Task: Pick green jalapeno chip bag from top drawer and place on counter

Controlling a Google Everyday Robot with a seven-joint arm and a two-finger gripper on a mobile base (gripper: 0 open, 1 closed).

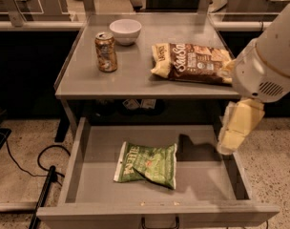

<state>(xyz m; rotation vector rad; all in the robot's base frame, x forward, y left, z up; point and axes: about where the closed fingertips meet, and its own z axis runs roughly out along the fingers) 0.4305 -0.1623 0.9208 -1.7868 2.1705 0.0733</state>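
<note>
**Ana:** Where does the green jalapeno chip bag (pixel 146 163) lie from the gripper (pixel 227 144)?

**Ben:** The bag lies flat on the floor of the open top drawer (pixel 73 161), a little left of the middle. The gripper hangs at the right of the scene, above the right wall of the drawer, at the end of the robot's only arm. So the bag is to the left of the gripper, lower, and slightly nearer. The two are well apart, with bare drawer floor between them.

**Ana:** Is the gripper open or closed?

**Ben:** It is fully open. Nothing is seen in it.

**Ana:** And how does the bag point?

**Ben:** Its long axis runs left to right, but not square with the drawer — the right end drops toward the near front. The pale lettering is at the left end and runs from near to far. The short edges therefore face left and right. In his judgement, the coming move is a travel left and down, with a grip across the narrow near-far width.

**Ana:** And the counter (pixel 135 82)?

**Ben:** It is above and farther, and it carries a can (pixel 106 51), a bowl (pixel 125 31) and a brown chip bag (pixel 192 63).
</note>
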